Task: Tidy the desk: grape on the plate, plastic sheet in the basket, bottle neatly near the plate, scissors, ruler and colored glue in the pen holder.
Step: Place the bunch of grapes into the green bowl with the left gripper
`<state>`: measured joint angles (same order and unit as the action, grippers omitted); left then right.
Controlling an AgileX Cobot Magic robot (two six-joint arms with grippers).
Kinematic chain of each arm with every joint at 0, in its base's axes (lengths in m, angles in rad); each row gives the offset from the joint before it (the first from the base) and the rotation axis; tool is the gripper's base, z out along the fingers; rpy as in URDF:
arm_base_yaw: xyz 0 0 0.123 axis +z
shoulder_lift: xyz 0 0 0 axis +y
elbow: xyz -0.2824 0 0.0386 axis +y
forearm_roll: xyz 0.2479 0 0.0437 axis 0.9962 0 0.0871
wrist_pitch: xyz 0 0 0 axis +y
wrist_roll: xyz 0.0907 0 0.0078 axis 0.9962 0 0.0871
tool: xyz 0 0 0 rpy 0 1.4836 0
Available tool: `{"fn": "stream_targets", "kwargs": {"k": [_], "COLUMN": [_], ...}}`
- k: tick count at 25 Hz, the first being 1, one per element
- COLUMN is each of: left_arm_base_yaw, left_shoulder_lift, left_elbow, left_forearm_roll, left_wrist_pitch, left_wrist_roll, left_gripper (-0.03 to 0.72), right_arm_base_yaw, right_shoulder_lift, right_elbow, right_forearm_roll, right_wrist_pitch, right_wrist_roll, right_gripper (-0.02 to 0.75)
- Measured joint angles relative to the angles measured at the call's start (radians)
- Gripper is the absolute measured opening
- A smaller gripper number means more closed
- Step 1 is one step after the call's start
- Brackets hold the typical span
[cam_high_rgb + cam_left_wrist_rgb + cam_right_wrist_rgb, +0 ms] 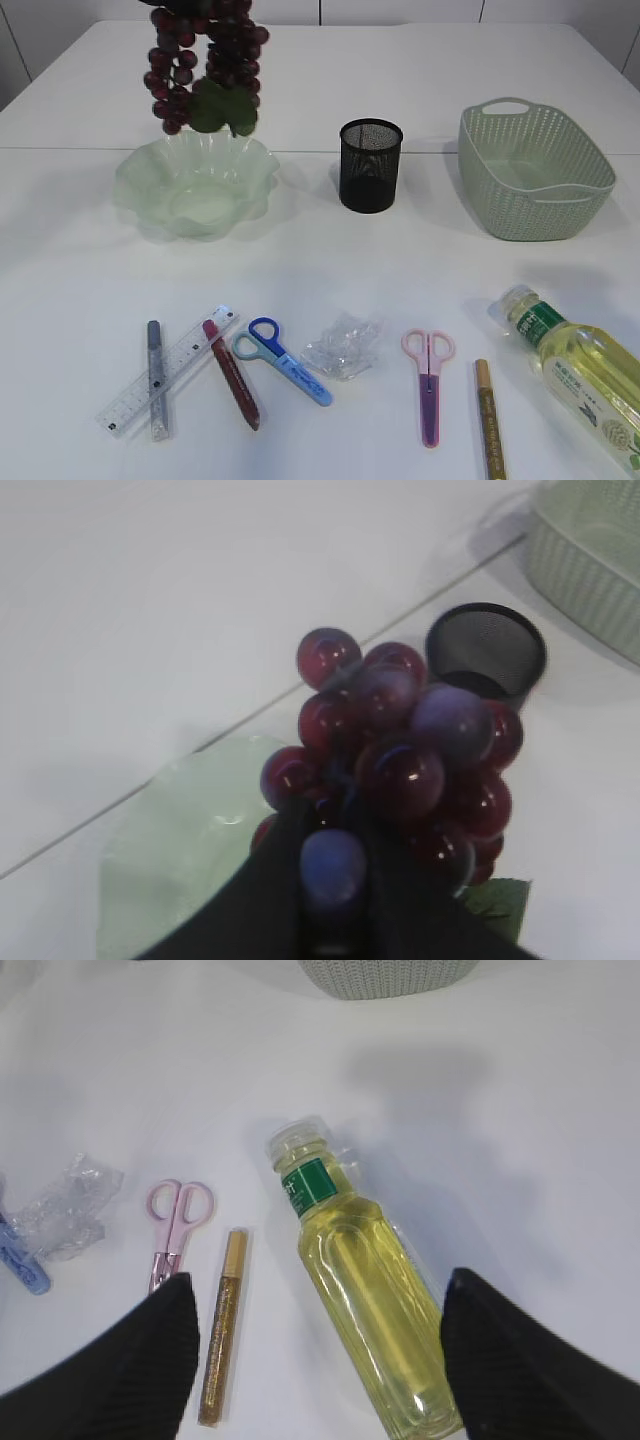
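A dark red grape bunch (pixel 205 65) with a green leaf hangs in the air above the pale green wavy plate (pixel 195 185). My left gripper (pixel 335 875) is shut on the grape bunch (pixel 400 740), over the plate's rim (pixel 170 850). My right gripper (pixel 318 1290) is open, hovering over the lying bottle (pixel 365 1280) of yellow liquid (pixel 580 375). The crumpled plastic sheet (pixel 343 345) lies at front centre. Blue scissors (pixel 285 362), pink scissors (pixel 429 380), a clear ruler (pixel 185 375) and grey (pixel 155 385), red (pixel 232 375) and gold (pixel 488 405) glue pens lie along the front.
A black mesh pen holder (pixel 370 165) stands mid-table, right of the plate. The green woven basket (pixel 535 170) sits at the back right. The table's seam runs behind the plate and holder.
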<state>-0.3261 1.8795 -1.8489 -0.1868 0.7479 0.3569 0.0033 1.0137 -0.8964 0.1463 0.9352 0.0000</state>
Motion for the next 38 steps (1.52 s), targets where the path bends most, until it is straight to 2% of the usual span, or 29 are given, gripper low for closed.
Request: {"fn": "stream_targets", "kwargs": {"k": [5, 8, 18, 21, 25, 28, 34, 38], "left_arm_base_yaw": [0.104, 0.138, 0.146, 0.146, 0.146, 0.146, 0.146, 0.146], "left_shoulder_lift": [0.002, 0.028, 0.211, 0.259, 0.272, 0.272, 0.240, 0.183], "left_elbow": [0.000, 0.000, 0.000, 0.000, 0.000, 0.000, 0.000, 0.000], "left_forearm_roll": [0.007, 0.009, -0.033, -0.040, -0.061, -0.065, -0.061, -0.004], "left_wrist_pitch": [-0.059, -0.068, -0.098, -0.098, -0.096, -0.070, 0.024, 0.108], "left_wrist_roll": [-0.006, -0.006, -0.008, -0.008, -0.008, -0.008, -0.011, -0.080], "left_gripper": [0.064, 0.066, 0.083, 0.164, 0.362, 0.473, 0.515, 0.517], "right_arm_base_yaw": [0.000, 0.000, 0.000, 0.000, 0.000, 0.000, 0.000, 0.000], "right_shoulder_lift": [0.000, 0.000, 0.000, 0.000, 0.000, 0.000, 0.000, 0.000], "right_elbow": [0.000, 0.000, 0.000, 0.000, 0.000, 0.000, 0.000, 0.000], "right_forearm_roll": [0.000, 0.000, -0.004, -0.006, -0.008, -0.008, -0.008, -0.008], "right_wrist_pitch": [0.003, 0.005, 0.016, 0.023, 0.025, 0.025, 0.021, 0.008], "right_wrist_roll": [0.000, 0.000, 0.000, 0.000, 0.000, 0.000, 0.000, 0.000], "right_gripper": [0.583, 0.583, 0.583, 0.583, 0.583, 0.583, 0.583, 0.583]}}
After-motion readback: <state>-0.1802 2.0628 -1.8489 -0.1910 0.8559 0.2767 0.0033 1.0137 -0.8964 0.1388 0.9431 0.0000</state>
